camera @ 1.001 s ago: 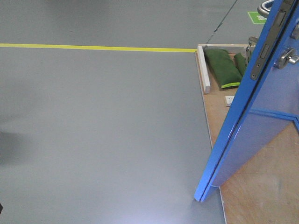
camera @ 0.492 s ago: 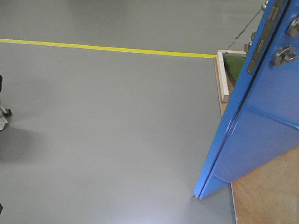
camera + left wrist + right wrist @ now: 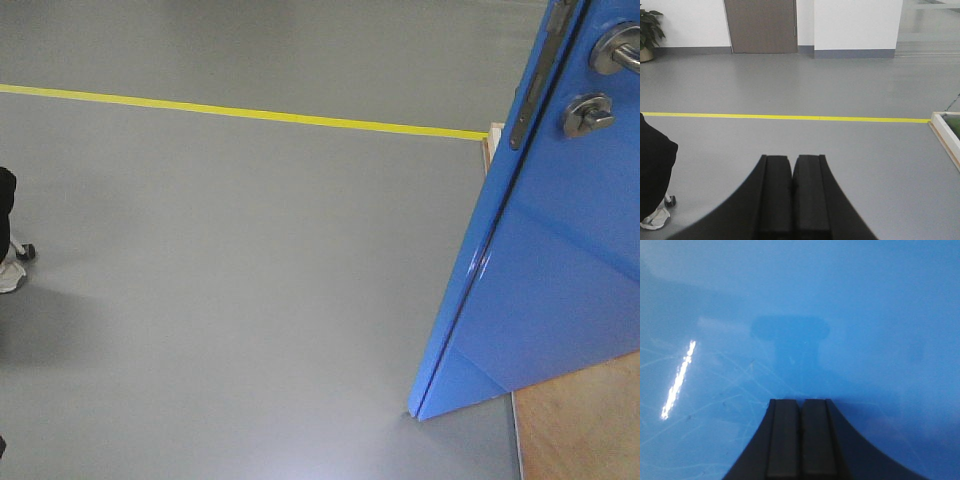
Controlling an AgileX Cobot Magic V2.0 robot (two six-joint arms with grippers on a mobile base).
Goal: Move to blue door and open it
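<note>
While its jaws meet, the right pincer (image 3: 801, 402) faces the blue door (image 3: 870, 310).

The door (image 3: 560, 250) stands at the right of the front view, its lower corner over the floor just left of the platform (image 3: 580, 425) — handle (image 3: 620, 48) at the top, lock (image 3: 587, 114) below it, edge strip (image 3: 535, 85) to their left. Behind, a floor line (image 3: 240, 112) runs from the left edge to the platform's far corner. A shoe (image 3: 12, 275) sits far left. The right gripper (image 3: 801, 440) faces the door panel close up; the left gripper (image 3: 792, 200) faces open floor — line ahead, plant (image 3: 647, 30) far back left.
</note>
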